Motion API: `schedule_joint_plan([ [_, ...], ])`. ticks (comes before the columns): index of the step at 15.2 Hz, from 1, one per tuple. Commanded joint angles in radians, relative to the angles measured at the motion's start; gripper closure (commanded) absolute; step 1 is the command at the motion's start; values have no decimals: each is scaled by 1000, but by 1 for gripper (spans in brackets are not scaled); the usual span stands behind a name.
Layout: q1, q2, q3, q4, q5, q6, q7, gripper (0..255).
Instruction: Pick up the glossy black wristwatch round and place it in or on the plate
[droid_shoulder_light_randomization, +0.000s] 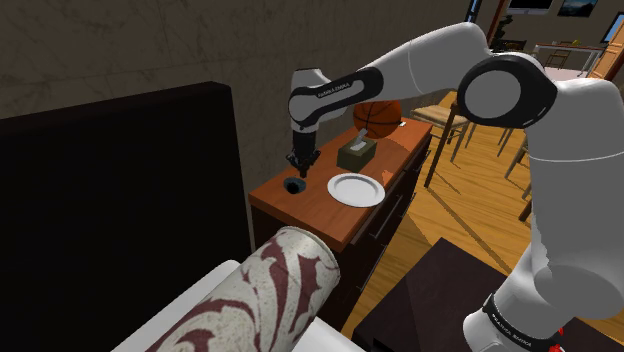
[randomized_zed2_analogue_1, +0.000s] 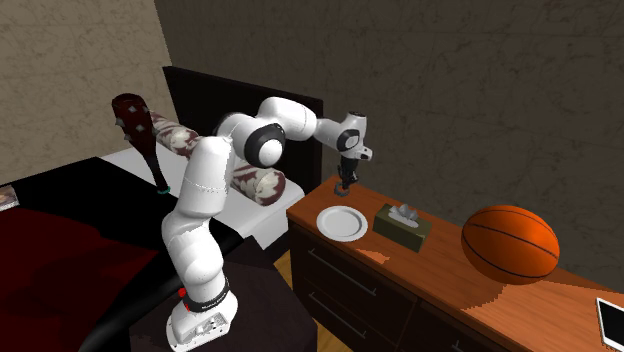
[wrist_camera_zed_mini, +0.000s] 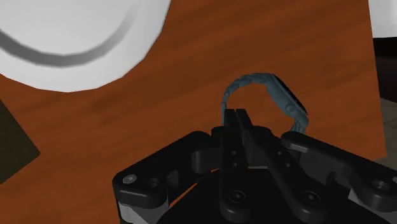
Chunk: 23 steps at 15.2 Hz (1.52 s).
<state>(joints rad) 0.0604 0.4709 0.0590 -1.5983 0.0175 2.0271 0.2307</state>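
The wristwatch (wrist_camera_zed_mini: 280, 95) has a dark round face and a blue-grey strap that stands up in a loop on the brown dresser top (wrist_camera_zed_mini: 159, 121). My black gripper (wrist_camera_zed_mini: 238, 118) is down on it, its fingers drawn together on the strap at one end of the loop. In the shoulder view the watch (droid_shoulder_light_randomization: 295, 186) is a dark ring near the dresser's left end, right under the gripper (droid_shoulder_light_randomization: 298, 170). The white round plate (droid_shoulder_light_randomization: 356, 189) lies a short way to its right, with nothing on it. It also lies in front of the gripper (randomized_zed2_analogue_1: 343, 185) as the plate (randomized_zed2_analogue_1: 341, 222).
A dark green tissue box (droid_shoulder_light_randomization: 357, 150) and an orange basketball (droid_shoulder_light_randomization: 377, 115) stand farther along the dresser behind the plate. A patterned bolster (droid_shoulder_light_randomization: 270, 290) lies on the bed beside the dresser's end. A dark headboard (droid_shoulder_light_randomization: 120, 190) is to the left of the dresser, and the wall is close behind the gripper.
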Motion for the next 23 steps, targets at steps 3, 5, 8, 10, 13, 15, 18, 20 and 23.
schedule_joint_plan([
  [3, -5, 37, 16, 58, 17, -34, -40, 0],
  [5, -11, 115, 49, 182, 46, -108, -114, 0],
  [8, -12, 185, 76, 281, 64, -163, -168, 0],
  [10, -10, 189, 76, 260, 64, -139, -168, 0],
  [13, -8, 197, 77, 233, 64, -103, -169, 0],
  [15, -6, 201, 77, 219, 64, -84, -169, 0],
  [18, -7, 201, 77, 219, 64, -84, -169, 0],
  [20, -7, 201, 77, 219, 64, -84, -169, 0],
  [23, -6, 202, 78, 214, 64, -79, -168, 255],
])
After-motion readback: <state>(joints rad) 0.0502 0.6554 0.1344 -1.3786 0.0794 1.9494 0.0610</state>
